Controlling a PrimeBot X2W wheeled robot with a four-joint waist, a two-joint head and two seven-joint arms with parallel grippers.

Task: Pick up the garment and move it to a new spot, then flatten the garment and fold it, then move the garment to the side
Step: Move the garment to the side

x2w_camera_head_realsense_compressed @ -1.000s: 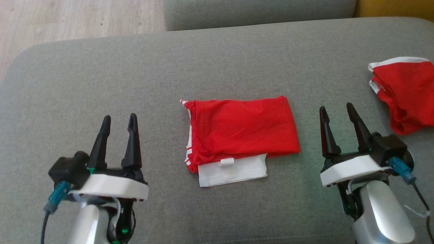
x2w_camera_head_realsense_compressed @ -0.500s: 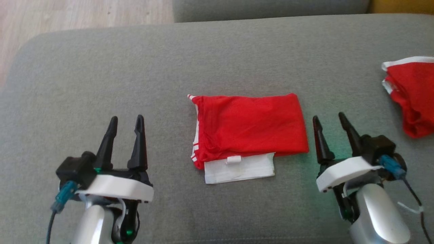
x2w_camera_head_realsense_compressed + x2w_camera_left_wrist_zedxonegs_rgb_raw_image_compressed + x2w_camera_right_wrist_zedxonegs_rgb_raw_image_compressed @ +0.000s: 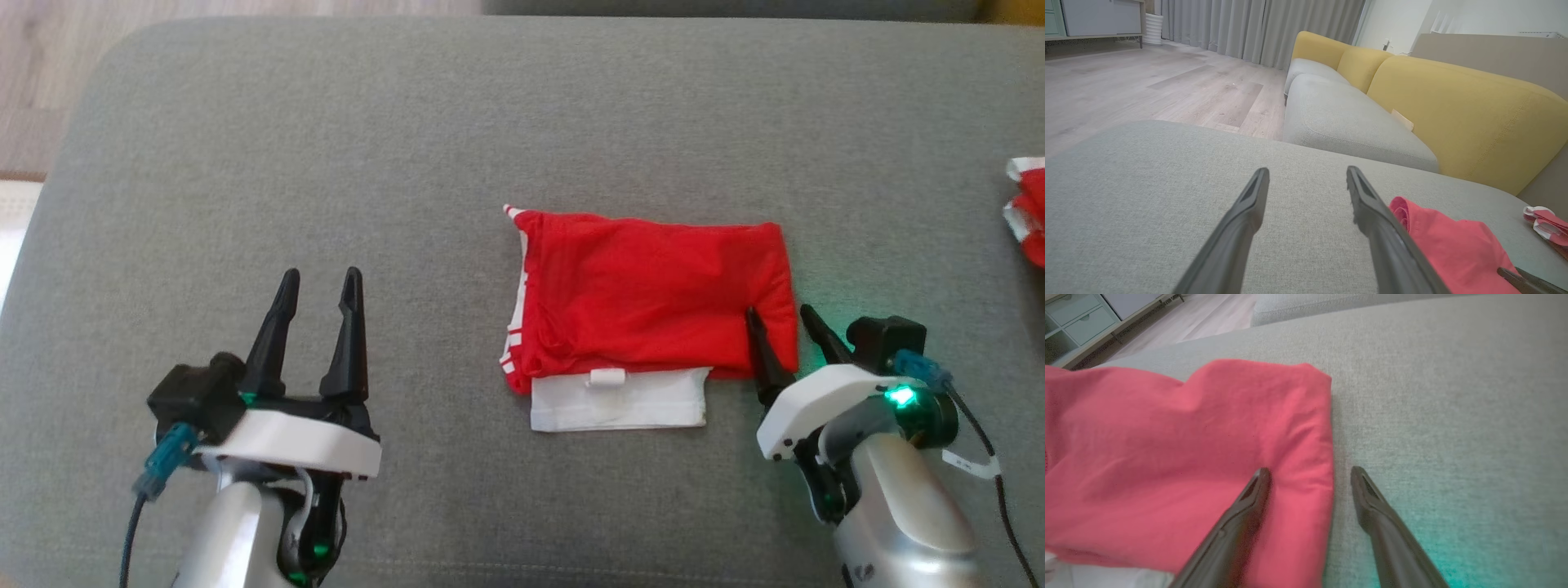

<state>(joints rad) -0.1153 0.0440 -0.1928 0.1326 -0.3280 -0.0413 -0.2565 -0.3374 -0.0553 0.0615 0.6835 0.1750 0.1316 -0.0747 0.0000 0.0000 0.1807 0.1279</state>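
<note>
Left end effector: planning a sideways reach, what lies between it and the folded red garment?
Just bare grey cushion between the left end effector and the folded red garment, per the head view.

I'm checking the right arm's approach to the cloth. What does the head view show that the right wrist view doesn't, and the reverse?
Head view adds: the left gripper, open, apart from the folded red garment, and a second red garment at the far right edge. Right wrist view adds: a drawer cabinet beyond the grey cushion. Both: the right gripper, open, straddling the folded garment's right edge, one finger over red cloth, the other over the cushion.
</note>
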